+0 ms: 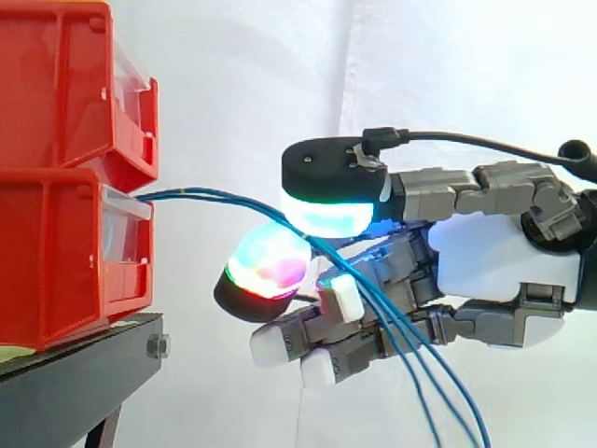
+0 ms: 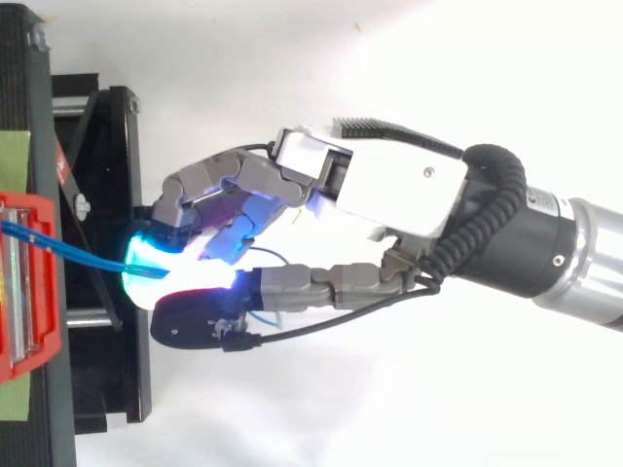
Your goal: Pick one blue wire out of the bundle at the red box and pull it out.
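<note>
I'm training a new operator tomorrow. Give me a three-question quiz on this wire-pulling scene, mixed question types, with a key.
1. True or false: the hand is well clear of the wires.
2. Where do the wires leave the bins? A) over the top bin; B) at the lower bin's top front edge; C) under the lower bin.
3. Fill in: the bins sit on a black ___.

Key: 1 false, the wires run between its glowing pads; 2 B; 3 stand.

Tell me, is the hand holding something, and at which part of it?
The hand pinches the blue wires between two pads, close to where they leave the red bin; how many are caught cannot be told.
</note>
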